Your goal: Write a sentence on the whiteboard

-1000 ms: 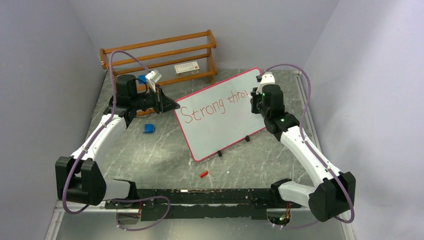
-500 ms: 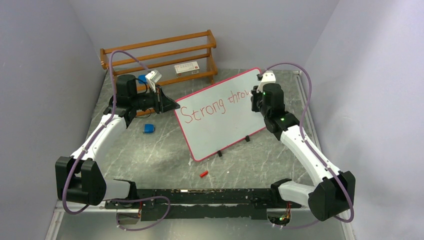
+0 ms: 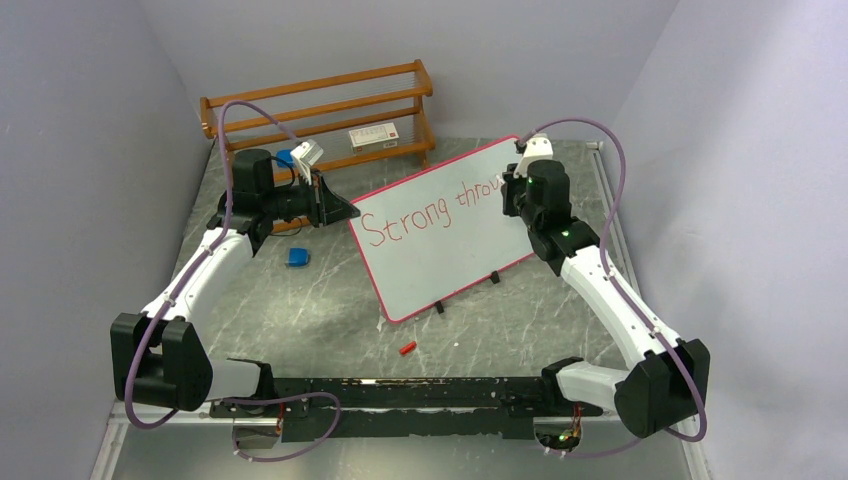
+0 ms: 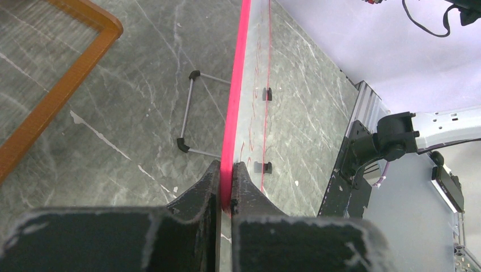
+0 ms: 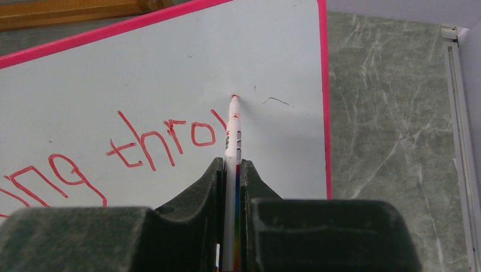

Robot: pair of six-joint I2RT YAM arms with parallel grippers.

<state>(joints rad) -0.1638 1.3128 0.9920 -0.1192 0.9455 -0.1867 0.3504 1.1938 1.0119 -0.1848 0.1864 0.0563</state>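
The whiteboard, pink-rimmed, stands tilted on small black feet in the middle of the table. The sentence in red reads "Strong thro" plus a fresh stroke. My left gripper is shut on the board's left rim, the jaws pinching the pink edge. My right gripper is shut on a white marker with a rainbow stripe. Its red tip touches the board just right of the "thro" lettering, near the upper right corner.
A wooden rack stands at the back with a small white box on it. A blue object lies left of the board, a red cap in front. The board's wire stand shows behind it. A black rail runs along the near edge.
My right gripper has shifted slightly up and away along the board, and the marker has added a new red stroke after "thro". The left arm has stayed put.
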